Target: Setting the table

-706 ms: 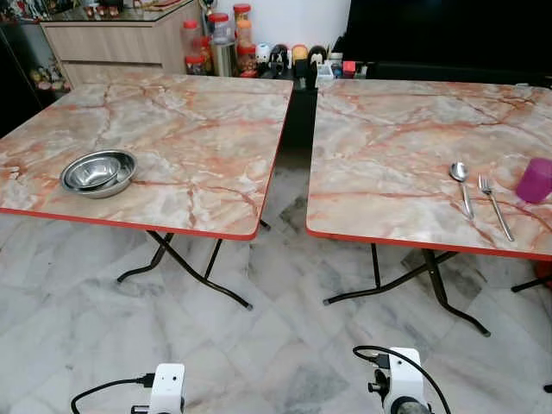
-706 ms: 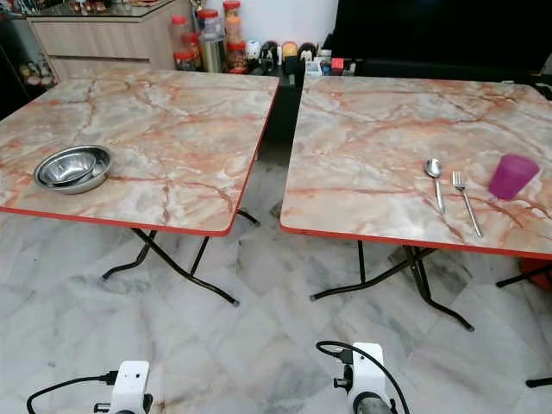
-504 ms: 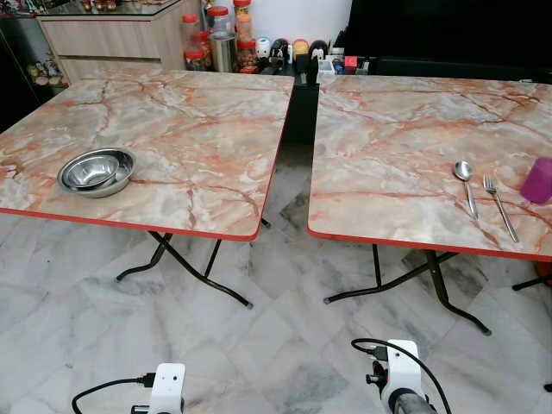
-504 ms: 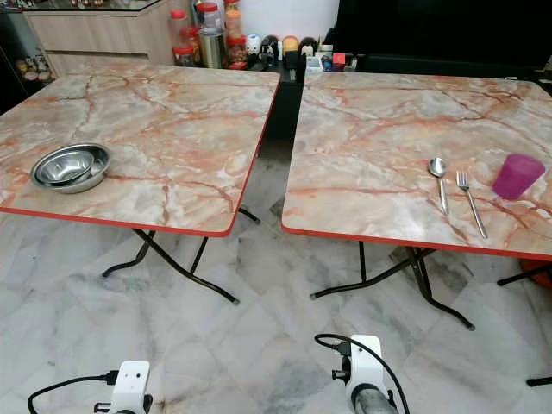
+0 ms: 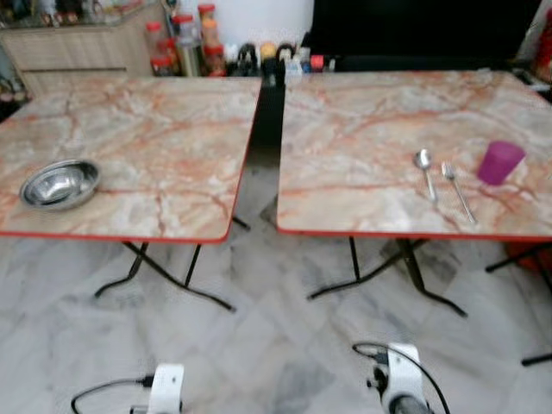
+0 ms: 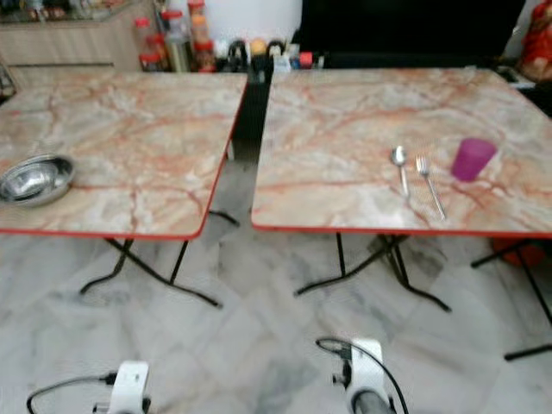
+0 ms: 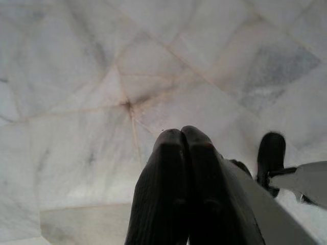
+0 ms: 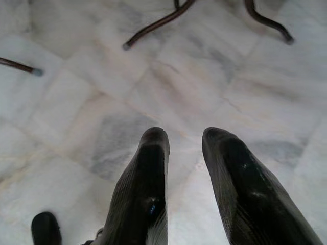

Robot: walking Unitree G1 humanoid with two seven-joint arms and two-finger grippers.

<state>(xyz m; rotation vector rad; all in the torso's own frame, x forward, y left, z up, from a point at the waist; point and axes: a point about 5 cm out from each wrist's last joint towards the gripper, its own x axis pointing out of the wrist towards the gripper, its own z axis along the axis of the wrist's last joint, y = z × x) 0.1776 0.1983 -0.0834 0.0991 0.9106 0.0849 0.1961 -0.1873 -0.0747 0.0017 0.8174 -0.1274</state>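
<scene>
Standing side by side, two marble-patterned tables: the left table [image 5: 155,138] carries a steel bowl [image 5: 59,183] at the frame's left edge; the right table [image 5: 362,147] holds a spoon [image 5: 424,171], fork [image 5: 457,190] and purple cup [image 5: 500,161] at right. Left gripper [image 7: 182,138] hangs with fingers pressed together; right gripper [image 8: 185,140] fingers spread, both over marble floor [image 5: 276,345].

gap [image 5: 269,129] between tables, cup [image 5: 499,161] beside fork [image 5: 457,190]
</scene>
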